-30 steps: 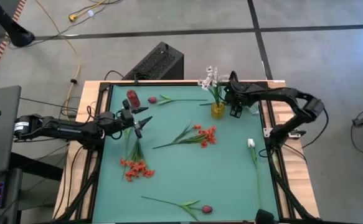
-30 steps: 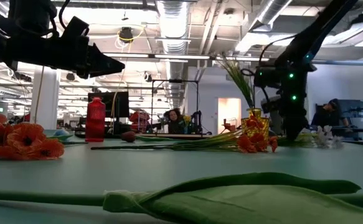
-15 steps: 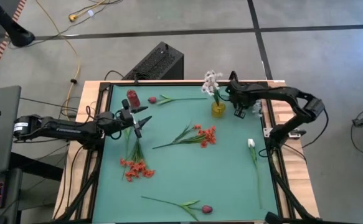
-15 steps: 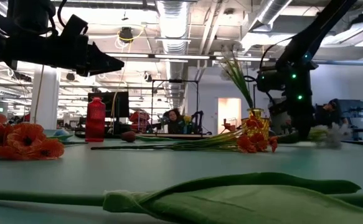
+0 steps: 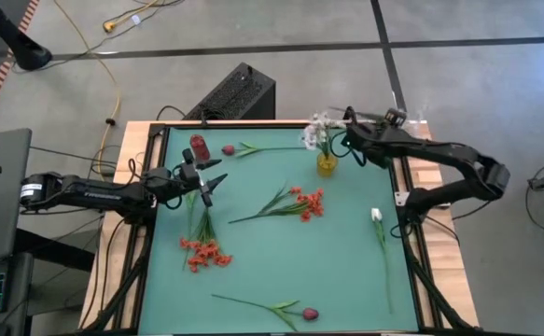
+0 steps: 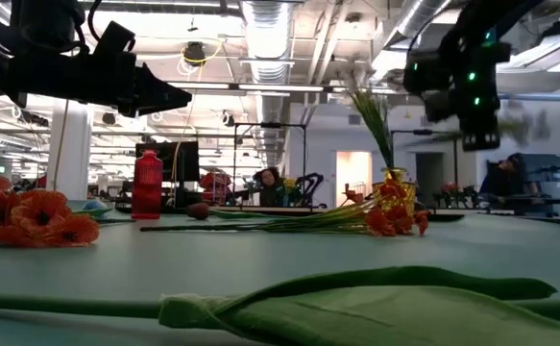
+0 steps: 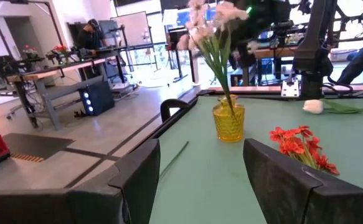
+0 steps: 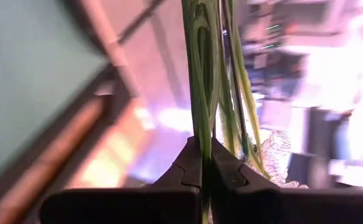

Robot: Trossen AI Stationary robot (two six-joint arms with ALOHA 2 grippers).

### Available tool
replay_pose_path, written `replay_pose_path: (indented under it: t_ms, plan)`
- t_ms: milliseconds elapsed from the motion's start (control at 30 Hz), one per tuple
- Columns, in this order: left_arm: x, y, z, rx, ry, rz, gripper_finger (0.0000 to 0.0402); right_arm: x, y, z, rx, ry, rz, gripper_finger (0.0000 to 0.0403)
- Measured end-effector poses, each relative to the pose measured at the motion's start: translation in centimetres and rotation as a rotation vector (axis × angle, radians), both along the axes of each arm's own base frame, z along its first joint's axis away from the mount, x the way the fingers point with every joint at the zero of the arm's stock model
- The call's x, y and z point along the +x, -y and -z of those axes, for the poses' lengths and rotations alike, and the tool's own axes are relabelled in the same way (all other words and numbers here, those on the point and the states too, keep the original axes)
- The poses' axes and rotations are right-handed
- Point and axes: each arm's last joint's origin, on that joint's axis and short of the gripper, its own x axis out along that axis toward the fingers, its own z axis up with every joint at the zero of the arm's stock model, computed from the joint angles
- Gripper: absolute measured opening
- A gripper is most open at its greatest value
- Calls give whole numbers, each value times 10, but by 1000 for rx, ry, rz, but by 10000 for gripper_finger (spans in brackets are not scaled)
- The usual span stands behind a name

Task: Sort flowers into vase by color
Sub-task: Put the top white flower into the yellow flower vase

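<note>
The right pincer (image 8: 201,186) grips the green stems of a white blossom spray (image 5: 320,131) near the worktop's (image 5: 346,271) far edge. The left pincer (image 5: 211,179) hovers open by the left edge.

A yellow glass vase (image 5: 327,165) stands upright near the far edge of the green table, with a white spray (image 5: 318,129) rising from it. A red vase (image 5: 198,147) stands at the far left. An orange-red cluster (image 5: 306,203) lies mid-table, another (image 5: 204,253) lies toward the left. Pink buds lie at the far side (image 5: 229,149) and near edge (image 5: 310,314). A white bud (image 5: 376,215) lies on the right.
</note>
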Motion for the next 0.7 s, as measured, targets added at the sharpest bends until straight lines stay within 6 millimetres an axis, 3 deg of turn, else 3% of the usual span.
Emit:
replay_pose_path:
  t_ms: [167, 300, 433, 700]
  plan:
    - [0, 0, 0, -1, 1, 0, 220, 3, -18, -32, -310, -86, -27, 33]
    - [0, 0, 0, -2, 1, 1, 220, 2, -27, -57, -351, -28, -51, 27]
    - [0, 0, 0, -7, 0, 1, 220, -4, -35, -76, -332, -65, -87, 28]
    - [0, 0, 1, -10, -3, 1, 220, -9, -53, -86, -170, -418, -238, 28]
